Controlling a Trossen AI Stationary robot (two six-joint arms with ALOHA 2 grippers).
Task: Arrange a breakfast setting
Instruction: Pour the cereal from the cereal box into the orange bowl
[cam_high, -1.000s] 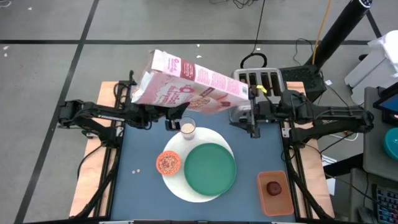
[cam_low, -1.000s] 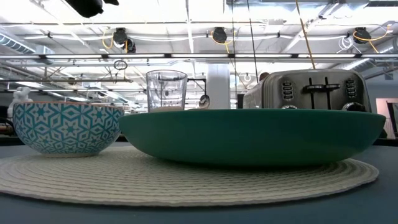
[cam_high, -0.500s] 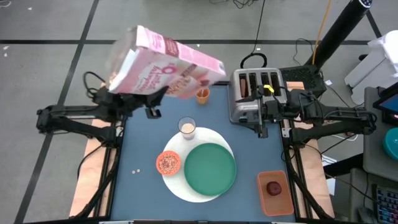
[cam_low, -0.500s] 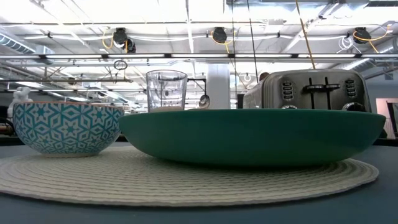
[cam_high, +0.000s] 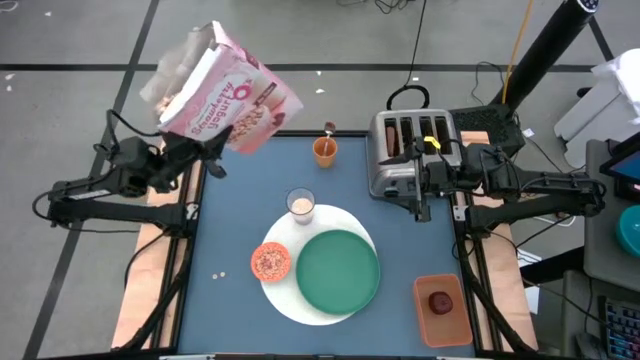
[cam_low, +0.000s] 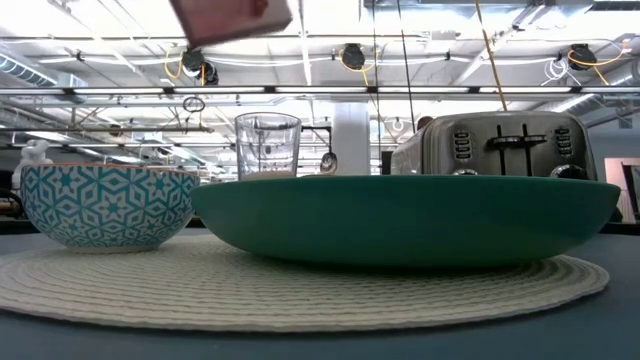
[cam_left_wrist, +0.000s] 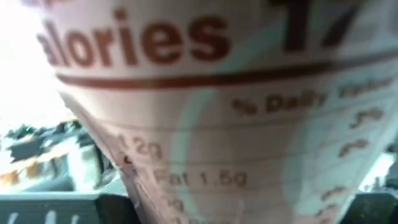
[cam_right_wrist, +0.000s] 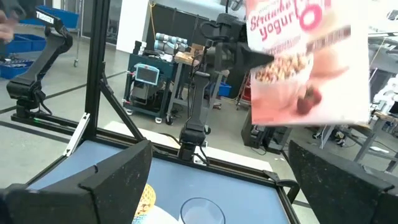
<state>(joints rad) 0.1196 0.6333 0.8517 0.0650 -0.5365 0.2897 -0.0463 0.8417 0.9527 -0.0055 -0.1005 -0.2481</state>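
1. The left gripper (cam_high: 205, 152) is closed about halfway on the pink cardboard cereal box (cam_high: 222, 92). It holds the box high in the air, tilted, over the far left corner of the dark blue table (cam_high: 240, 210).
2. The right gripper (cam_high: 418, 203) has its two dark fingers (cam_right_wrist: 112, 180) spread wide and holds nothing. It hovers just in front of the shiny silver four-slot toaster (cam_high: 412, 148).
3. A round white woven mat (cam_high: 322, 312) lies in the middle of the table. On it are a large smooth green plate (cam_high: 338, 271) and a small bowl (cam_high: 271, 262), orange inside and with a blue-white star pattern outside, holding cereal.
4. A clear glass of milk (cam_high: 301, 204) stands at the far edge of the mat.
5. A dark red round fruit (cam_high: 440, 301) lies in a rectangular orange tray (cam_high: 441, 322) at the near right.
6. A small orange cup (cam_high: 325, 150) stands near the far edge.
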